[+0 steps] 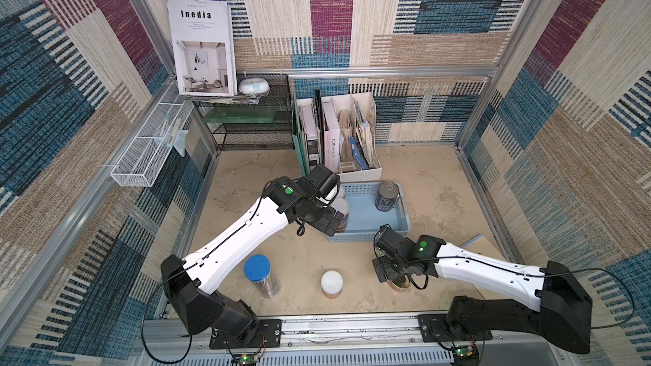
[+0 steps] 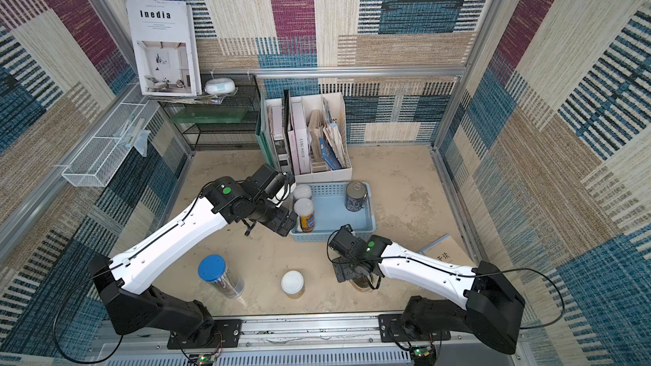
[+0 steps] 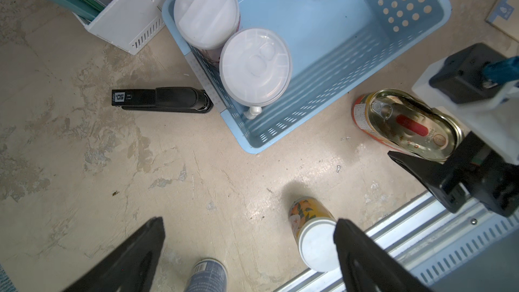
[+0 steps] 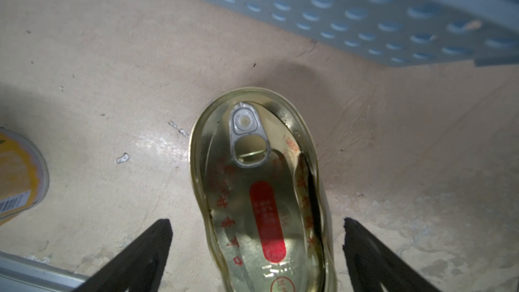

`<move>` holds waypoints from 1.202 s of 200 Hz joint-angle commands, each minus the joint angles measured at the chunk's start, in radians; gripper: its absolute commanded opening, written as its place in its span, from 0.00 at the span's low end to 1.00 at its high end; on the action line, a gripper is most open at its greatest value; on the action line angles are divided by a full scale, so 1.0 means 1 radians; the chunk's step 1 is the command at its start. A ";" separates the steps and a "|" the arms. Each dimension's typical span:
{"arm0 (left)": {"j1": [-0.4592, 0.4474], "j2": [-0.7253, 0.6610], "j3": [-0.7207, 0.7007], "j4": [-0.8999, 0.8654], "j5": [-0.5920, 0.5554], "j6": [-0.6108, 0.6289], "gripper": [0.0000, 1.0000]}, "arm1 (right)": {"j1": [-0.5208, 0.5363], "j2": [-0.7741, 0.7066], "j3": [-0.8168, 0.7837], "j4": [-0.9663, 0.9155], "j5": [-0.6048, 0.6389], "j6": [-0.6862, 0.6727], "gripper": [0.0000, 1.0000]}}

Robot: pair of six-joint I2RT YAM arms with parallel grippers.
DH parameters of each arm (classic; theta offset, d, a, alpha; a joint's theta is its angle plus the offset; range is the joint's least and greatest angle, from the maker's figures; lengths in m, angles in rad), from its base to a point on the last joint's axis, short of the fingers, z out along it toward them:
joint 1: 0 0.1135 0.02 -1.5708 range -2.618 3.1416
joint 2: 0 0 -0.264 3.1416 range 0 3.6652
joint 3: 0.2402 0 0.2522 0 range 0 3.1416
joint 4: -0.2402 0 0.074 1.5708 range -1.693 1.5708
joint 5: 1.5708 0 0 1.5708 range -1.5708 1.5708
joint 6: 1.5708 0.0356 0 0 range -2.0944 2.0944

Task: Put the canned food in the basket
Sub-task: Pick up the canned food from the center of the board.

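Three cans stand upright in the blue basket [image 3: 323,40]: two white-lidded tall cans [image 3: 255,66] touching each other along its left side, and a dark can [image 1: 387,197] in its far right corner. The oval tin [image 4: 264,192] lies flat on the counter [image 1: 440,188] just outside the basket's front wall, between the spread fingers of the right tool [image 4: 257,223], which do not touch it. The left tool [image 3: 249,221], also spread and empty, hangs beside the basket's left side. The yellow can [image 1: 332,283] stands near the counter's front edge, the pencil tube [image 1: 259,272] to its left; a stapler [image 3: 163,99] lies just beside the basket
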 commanded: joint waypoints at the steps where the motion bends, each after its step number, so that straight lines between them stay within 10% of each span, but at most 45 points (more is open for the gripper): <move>1: 0.001 -0.005 -0.004 0.013 -0.007 0.010 0.99 | 0.003 0.021 -0.007 0.021 0.019 0.002 0.99; 240: 0.008 -0.062 -0.084 0.038 -0.039 0.019 0.99 | 0.002 0.076 -0.003 0.047 0.044 0.073 0.63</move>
